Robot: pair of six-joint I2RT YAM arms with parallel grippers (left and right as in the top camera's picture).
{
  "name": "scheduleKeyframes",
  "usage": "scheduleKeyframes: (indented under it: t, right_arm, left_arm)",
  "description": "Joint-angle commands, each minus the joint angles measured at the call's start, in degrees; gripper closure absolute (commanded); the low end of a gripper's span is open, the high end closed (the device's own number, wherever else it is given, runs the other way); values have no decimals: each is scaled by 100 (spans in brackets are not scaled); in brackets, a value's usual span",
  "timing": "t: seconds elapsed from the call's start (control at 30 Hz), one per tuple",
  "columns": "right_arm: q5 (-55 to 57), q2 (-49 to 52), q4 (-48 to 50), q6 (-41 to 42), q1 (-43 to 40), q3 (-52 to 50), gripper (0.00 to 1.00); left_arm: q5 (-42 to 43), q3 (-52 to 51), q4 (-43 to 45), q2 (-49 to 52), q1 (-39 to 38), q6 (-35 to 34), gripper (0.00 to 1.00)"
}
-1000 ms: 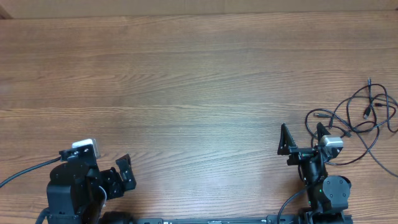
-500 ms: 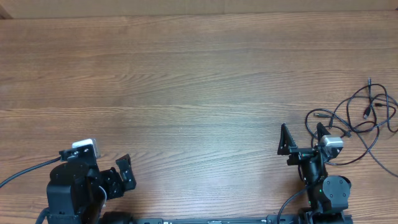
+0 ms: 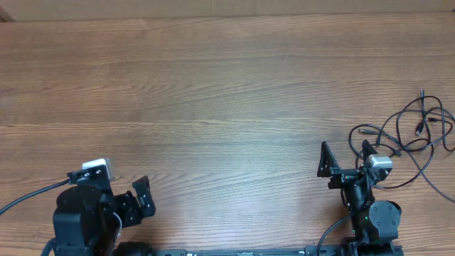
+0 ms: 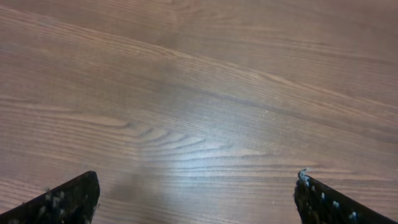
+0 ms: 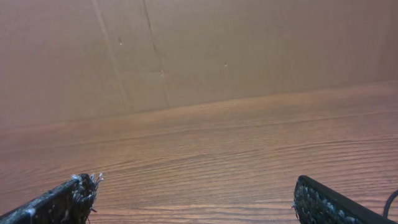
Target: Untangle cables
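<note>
Nearest the front edge, the left gripper (image 4: 198, 186) is raised, jaws spread wide with nothing between them and bare table (image 3: 227, 107) ahead. The right gripper (image 3: 345, 151), equally wide and empty, stands just beside the cables (image 3: 416, 142). They lie in a loose knot of loops by the table's right edge, slightly beyond it, plug tips poking out. Nothing is gripped, so the first reach looks due. Best send the right arm to a free plug end, not the crossings, pinch low, then draw it slowly toward the open middle while the left pins the rest.
</note>
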Motion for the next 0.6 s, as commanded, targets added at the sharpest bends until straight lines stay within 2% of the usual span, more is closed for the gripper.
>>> scheduleKeyframes:
  t: [0.0,0.13,0.17,0.33,0.37,0.57]
  right_arm:
    - [-33,-46,31,-39,-20,-61,0]
    - [-33,-46,31,-39,-20,-61,0]
    - [-33,-46,31,-39,-20,-61,0]
    - [-33,-46,31,-39,-20,-61,0]
    - [-33,-46,31,-37,-20,-61,0]
    - [-33,-46,31,-39,-20,-61,0]
  left_arm:
    - [-33,-448,610,-378,-26,229,1]
    - [138,-1615,1838,-1084,-26,374,0]
    - [293,-2271,2494,-1482,-26,374,0]
    - [400,-3716,4378,-2315,-26,393,0]
    - [398,-4197,5060,-2592,-26,396,0]
    - [396,-5187,6830,-3018,-22,802,0]
